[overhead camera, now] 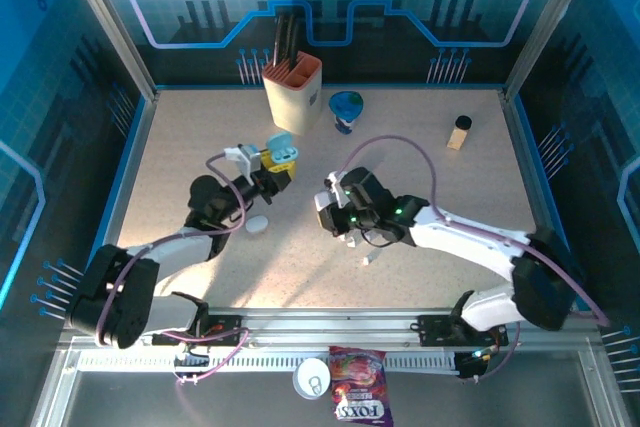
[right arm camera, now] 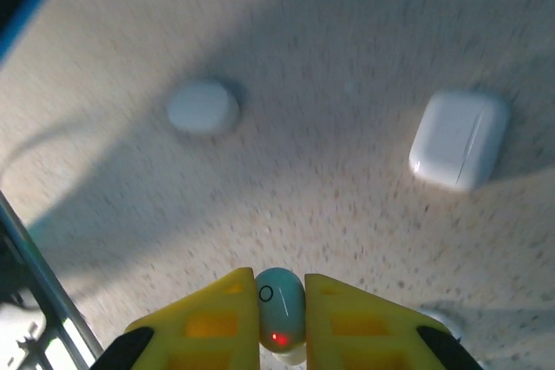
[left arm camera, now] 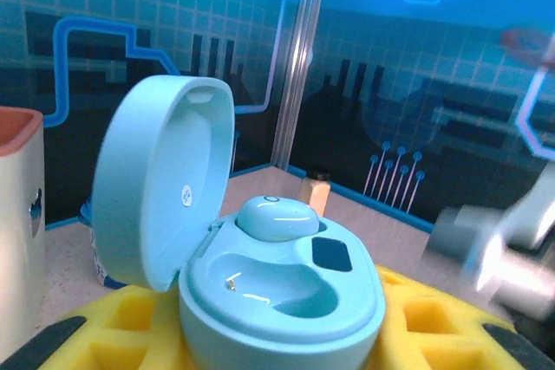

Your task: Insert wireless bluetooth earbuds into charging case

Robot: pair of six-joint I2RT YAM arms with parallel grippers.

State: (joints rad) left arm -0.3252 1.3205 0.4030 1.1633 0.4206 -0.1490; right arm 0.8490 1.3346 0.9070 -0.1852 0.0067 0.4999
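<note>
Two yellow fingers of the right gripper [right arm camera: 279,301] are pinching a pale teal earbud [right arm camera: 279,318] tight, its red light showing, over the table [right arm camera: 347,32]. The left gripper [overhead camera: 272,162] is clasping the open charging case [left arm camera: 282,288], lid tilted back. One seated earbud [left arm camera: 276,217] is occupying the far well, while the near well [left arm camera: 260,283] is lying empty. Doing this well, I judge, is meaning carrying the bud over that empty well, matching its tilt, and releasing only once it is sitting home. Below, a white pebble case [right arm camera: 204,107] and a white squared case [right arm camera: 458,139] are lying well apart on the speckled beige surface. Blue circuit-patterned walls [overhead camera: 60,97] are enclosing the bench.
</note>
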